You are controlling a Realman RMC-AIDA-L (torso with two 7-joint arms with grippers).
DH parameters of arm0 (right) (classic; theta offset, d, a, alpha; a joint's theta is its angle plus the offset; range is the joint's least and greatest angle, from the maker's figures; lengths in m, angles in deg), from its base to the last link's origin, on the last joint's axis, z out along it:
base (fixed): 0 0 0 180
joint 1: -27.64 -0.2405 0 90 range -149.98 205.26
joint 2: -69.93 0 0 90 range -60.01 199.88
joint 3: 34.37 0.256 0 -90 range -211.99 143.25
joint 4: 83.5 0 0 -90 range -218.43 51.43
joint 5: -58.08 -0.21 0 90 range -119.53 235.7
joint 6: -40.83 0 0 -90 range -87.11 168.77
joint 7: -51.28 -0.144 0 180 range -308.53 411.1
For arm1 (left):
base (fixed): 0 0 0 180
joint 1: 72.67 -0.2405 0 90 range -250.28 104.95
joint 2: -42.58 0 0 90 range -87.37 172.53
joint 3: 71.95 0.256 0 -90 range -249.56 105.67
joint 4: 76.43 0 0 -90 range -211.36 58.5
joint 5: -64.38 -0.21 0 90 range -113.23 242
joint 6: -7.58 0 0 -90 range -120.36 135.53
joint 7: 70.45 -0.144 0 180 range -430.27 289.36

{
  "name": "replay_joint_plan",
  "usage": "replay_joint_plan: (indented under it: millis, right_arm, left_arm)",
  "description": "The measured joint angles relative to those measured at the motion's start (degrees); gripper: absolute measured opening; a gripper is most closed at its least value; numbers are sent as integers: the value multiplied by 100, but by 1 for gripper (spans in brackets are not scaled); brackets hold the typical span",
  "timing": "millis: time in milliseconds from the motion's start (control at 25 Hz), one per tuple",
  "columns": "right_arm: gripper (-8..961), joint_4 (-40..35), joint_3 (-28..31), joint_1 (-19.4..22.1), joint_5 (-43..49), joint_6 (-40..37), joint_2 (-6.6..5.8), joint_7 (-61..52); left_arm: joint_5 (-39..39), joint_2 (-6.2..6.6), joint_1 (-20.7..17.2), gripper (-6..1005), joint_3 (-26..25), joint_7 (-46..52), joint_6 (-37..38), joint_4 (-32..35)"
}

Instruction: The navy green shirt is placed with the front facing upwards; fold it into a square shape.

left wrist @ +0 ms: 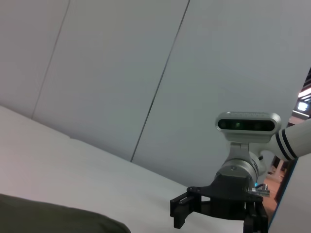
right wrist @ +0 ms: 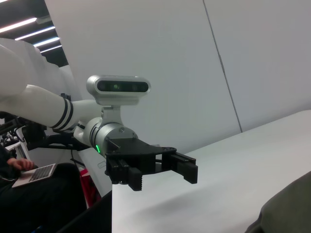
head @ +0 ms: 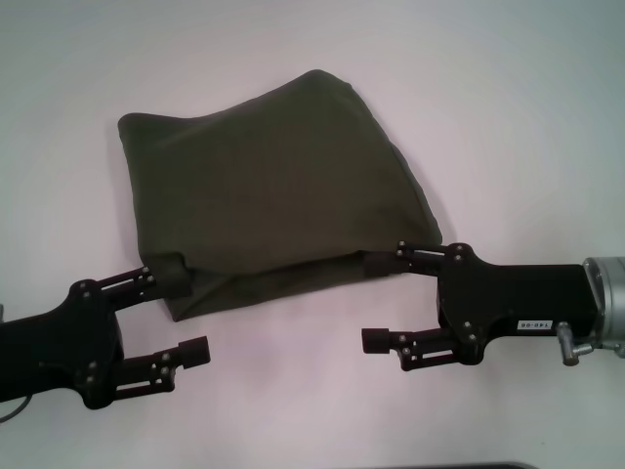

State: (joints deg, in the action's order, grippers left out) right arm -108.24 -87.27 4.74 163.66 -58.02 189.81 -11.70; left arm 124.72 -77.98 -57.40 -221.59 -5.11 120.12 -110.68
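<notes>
Navy green shirt [head: 273, 191] lies folded into a rough four-sided pad on the white table [head: 527, 107], nearer the far edge than the near one, with no lettering or neck label showing on its upper face. Left end effector [head: 181, 314] is spread wide at the pad's near left corner, its upper finger hovering above the cloth edge and gripping nothing. Right end effector [head: 376, 303] is likewise wide open at the near right corner, upper fingertip hovering above the fold, and its body carries a small white label too small to read.
</notes>
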Motion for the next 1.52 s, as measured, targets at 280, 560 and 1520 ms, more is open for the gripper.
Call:
replay_joint_plan:
  millis: [280,560,1520]
  right_arm:
    - [915,226,-46,-92,7,20,4,33]
    - [914,412,-227,-199,8,100,18,53]
    - [915,466,-208,-194,-45,142,0,59]
  left_arm:
    - [-95,127,33,778,5,107,35,6]
    - [-120,211,5,778,-82,187,-11,-3]
    - [-72,147,172,778,-363,386,-643,-54]
